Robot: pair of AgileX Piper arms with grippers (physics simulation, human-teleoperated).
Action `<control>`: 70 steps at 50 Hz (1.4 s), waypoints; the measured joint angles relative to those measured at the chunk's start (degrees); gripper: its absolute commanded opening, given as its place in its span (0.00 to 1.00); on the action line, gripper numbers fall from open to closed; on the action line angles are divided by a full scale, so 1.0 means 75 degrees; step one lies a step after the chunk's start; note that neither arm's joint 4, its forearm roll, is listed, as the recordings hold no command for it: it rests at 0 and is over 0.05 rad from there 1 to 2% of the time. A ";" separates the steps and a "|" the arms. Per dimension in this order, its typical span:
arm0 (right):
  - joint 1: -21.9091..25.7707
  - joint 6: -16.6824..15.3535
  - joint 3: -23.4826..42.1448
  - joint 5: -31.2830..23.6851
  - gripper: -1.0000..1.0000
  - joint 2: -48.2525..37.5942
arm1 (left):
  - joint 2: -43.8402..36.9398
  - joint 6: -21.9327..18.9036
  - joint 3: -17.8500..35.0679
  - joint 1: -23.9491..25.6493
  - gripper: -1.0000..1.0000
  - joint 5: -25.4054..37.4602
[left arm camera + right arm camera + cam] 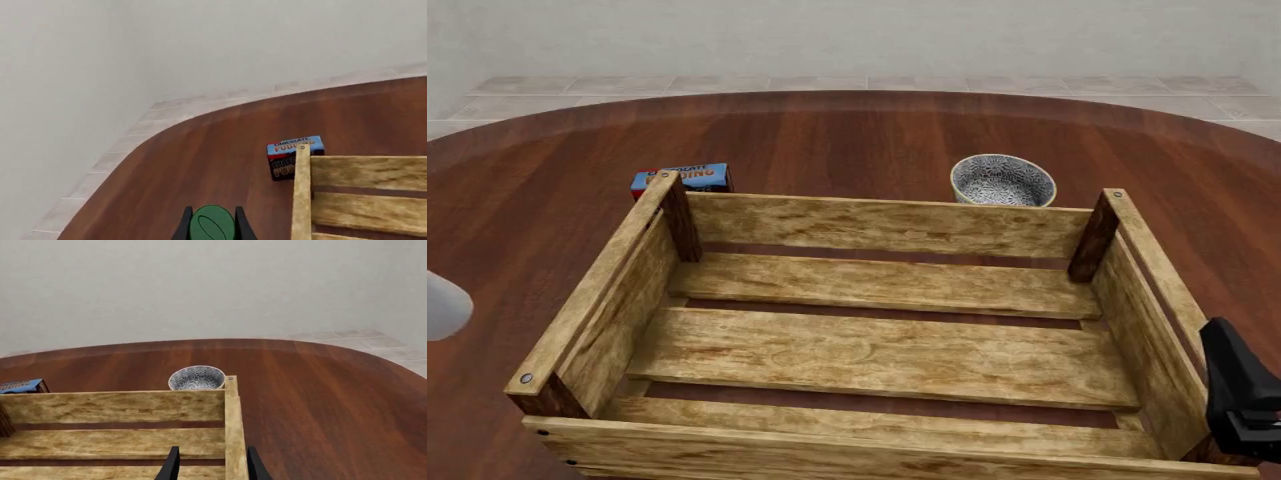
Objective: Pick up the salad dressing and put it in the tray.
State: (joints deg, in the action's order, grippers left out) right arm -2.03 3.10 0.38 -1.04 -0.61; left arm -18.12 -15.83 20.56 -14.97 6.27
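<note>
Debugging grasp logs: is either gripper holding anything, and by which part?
The left gripper grips the salad dressing at its green cap. The right gripper holds nothing.

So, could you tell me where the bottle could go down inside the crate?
The whole slatted floor of the crate is bare, from wall to wall. Outside, it is tighter along the far wall: the pudding box sits by the far-left post and the bowl just behind the wall. The bottle is between the left gripper fingers.

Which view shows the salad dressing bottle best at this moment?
The left wrist view: the salad dressing shows its dark green cap between the left gripper jaws. The front view catches only a pale sliver at its left edge, outside the tray. The right wrist view shows none of it.
</note>
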 measured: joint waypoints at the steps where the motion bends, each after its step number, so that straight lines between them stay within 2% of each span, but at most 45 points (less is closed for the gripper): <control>1: 0.0000 0.0001 0.0000 -0.0001 1.00 0.0002 | -0.0055 -0.0034 0.0067 0.0077 0.00 -0.0037; 19: 0.0009 -0.0013 0.0023 -0.0017 1.00 0.0015 | -0.1175 -0.0584 0.1430 0.1509 0.00 -0.0519; 36: 0.0006 -0.0043 0.0009 -0.0016 1.00 0.0046 | -0.2172 -0.0686 0.2638 0.2814 0.00 -0.0463; 58: -0.0021 -0.0025 0.0020 -0.0022 1.00 0.0063 | -0.3321 -0.0675 0.3212 0.4281 0.00 -0.0694; 70: -0.0045 -0.0007 0.0010 -0.0003 1.00 0.0067 | -0.4085 -0.0466 0.3541 0.4916 0.00 -0.0863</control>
State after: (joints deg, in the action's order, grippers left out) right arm -2.37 3.05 0.46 -1.06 -0.11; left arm -48.75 -19.33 47.11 21.90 -0.20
